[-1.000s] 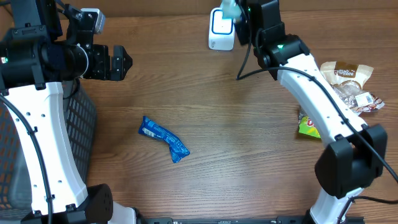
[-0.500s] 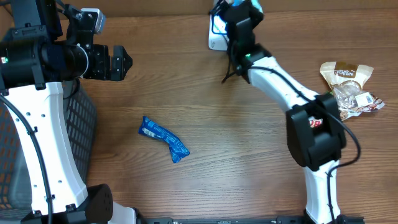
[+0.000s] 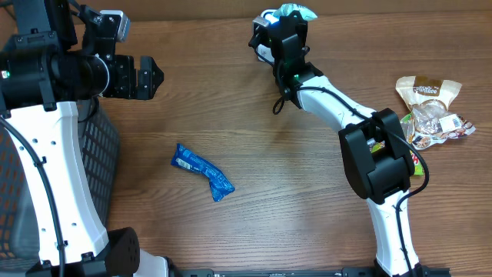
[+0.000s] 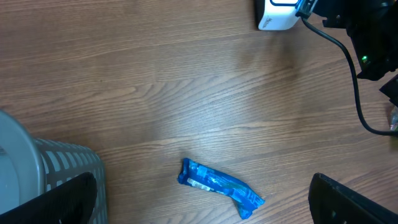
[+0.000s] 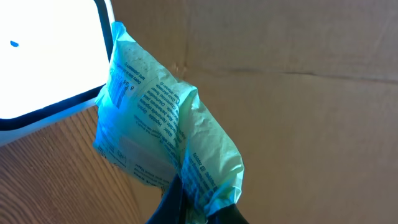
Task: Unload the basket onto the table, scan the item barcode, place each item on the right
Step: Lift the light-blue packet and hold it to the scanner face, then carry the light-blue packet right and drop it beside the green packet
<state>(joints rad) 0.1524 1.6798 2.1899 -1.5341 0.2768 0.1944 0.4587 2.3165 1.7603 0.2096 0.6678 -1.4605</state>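
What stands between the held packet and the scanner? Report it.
Nothing visible. The right end effector holds the green packet right beside the lit scanner, its edge overlapping the scanner's rim in the right wrist view, with no object between them.

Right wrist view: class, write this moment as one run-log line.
right hand: shut on green packet | green packet: beside lit scanner | left hand: open, empty | blue wrapper: on table

Wrapper (image 3: 202, 171) mid-tbl; scanner (image 4: 277, 15), basket (image 3: 104, 154) at edges
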